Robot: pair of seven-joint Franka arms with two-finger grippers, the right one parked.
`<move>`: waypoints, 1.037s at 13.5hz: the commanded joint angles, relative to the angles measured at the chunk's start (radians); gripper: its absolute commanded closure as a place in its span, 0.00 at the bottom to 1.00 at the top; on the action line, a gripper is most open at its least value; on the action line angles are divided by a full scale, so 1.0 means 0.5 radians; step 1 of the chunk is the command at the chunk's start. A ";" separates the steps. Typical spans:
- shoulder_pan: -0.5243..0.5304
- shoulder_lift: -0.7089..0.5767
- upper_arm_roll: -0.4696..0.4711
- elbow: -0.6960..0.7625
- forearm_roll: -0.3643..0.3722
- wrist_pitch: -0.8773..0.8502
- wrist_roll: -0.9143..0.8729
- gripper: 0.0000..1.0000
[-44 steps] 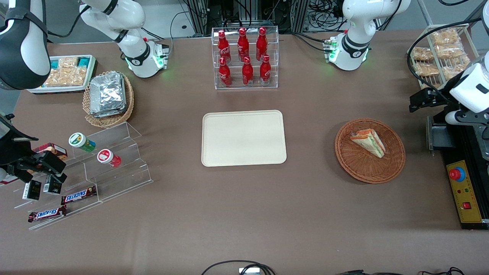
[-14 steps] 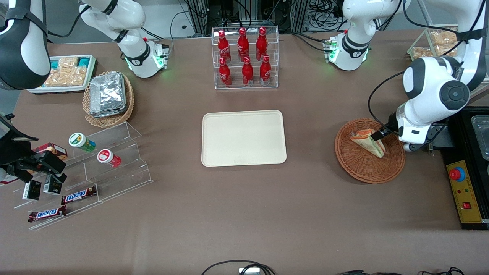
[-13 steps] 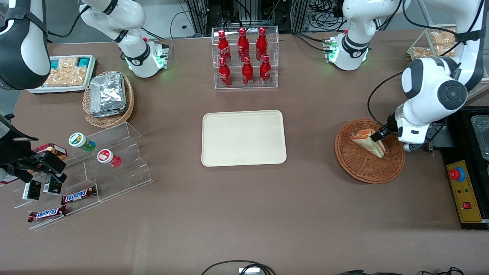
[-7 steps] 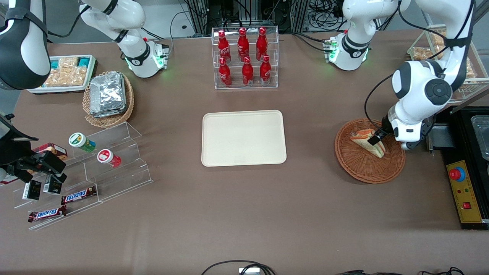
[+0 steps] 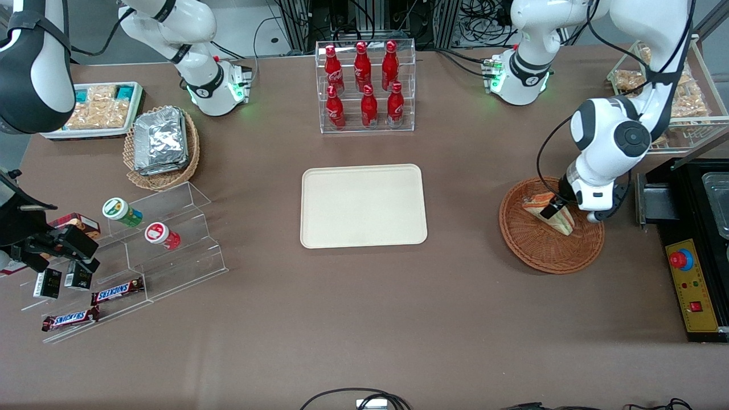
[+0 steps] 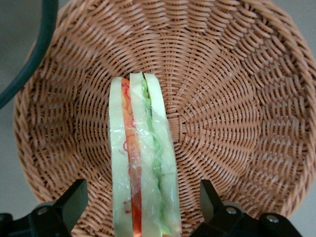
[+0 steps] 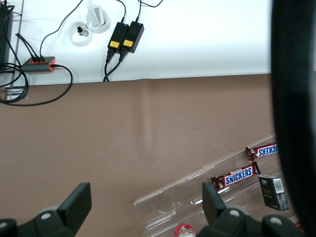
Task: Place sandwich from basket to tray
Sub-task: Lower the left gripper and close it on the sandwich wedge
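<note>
I read the gripper (image 6: 140, 207) as wide open: its two black fingers (image 6: 74, 202) stand apart, one on each flank of the sandwich (image 6: 140, 173), with a gap visible between each finger and the wrap. The gripper sits low over the basket (image 5: 541, 250), above the sandwich.

I count one sandwich. It is a triangular wedge in clear, crinkled film, white bread outside with orange, red and green filling layers. It lies in the basket, in the half farther from the front camera. Its long axis runs diagonally across the basket floor: the narrow end points toward the nearer rim on the working arm's side, the broad end toward the tray (image 5: 363, 206).

I count one basket of this kind: round, shallow, reddish-brown woven wicker with spokes radiating from its centre. It sits toward the working arm's end of the table.

I count one tray: flat, rectangular, cream-beige, rounded corners, low raised rim, smooth matt surface. It lies at the table's centre, well apart from the basket.
</note>
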 commanded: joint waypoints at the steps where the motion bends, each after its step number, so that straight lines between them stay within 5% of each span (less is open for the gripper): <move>1: 0.025 0.073 0.003 -0.077 0.021 0.205 -0.038 0.00; 3: 0.044 0.098 0.003 -0.089 0.021 0.258 -0.044 0.02; 4: 0.047 0.098 0.003 -0.089 0.021 0.258 -0.050 0.27; 6: 0.047 0.098 0.003 -0.086 0.021 0.258 -0.059 0.94; 10: 0.044 0.034 0.003 -0.074 0.024 0.216 -0.059 1.00; 14: 0.025 -0.132 -0.019 0.137 0.079 -0.250 -0.026 1.00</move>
